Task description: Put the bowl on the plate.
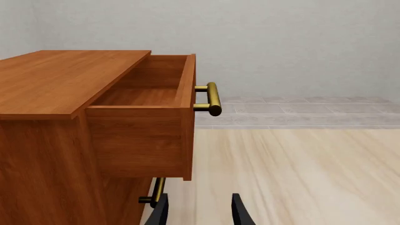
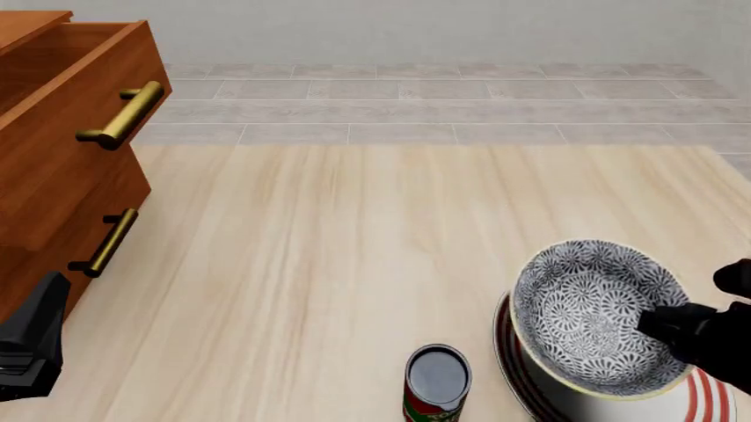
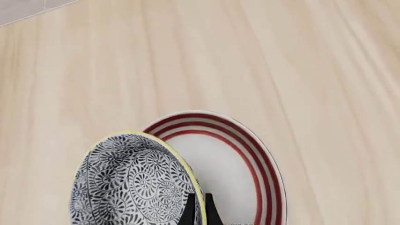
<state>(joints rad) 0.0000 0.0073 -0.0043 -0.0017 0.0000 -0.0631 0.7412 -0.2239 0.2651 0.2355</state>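
Observation:
The bowl (image 2: 586, 308), grey-and-white floral with a pale yellow rim, hangs tilted over the left part of the plate (image 2: 708, 400), its opening facing up and to the left. My right gripper (image 2: 664, 327) is shut on the bowl's right rim. In the right wrist view the fingers (image 3: 190, 210) pinch the rim of the bowl (image 3: 128, 183), and the red-ringed white plate (image 3: 240, 161) lies beneath and beside it. Whether the bowl touches the plate is unclear. My left gripper (image 2: 35, 338) sits far left by the cabinet, open (image 1: 200, 211) and empty.
A wooden cabinet (image 2: 59, 185) stands at the left with its top drawer (image 1: 150, 93) pulled open and brass handles (image 2: 123, 114) sticking out. A small dark-topped red-and-green can (image 2: 437, 382) stands just left of the plate, near the table's front edge.

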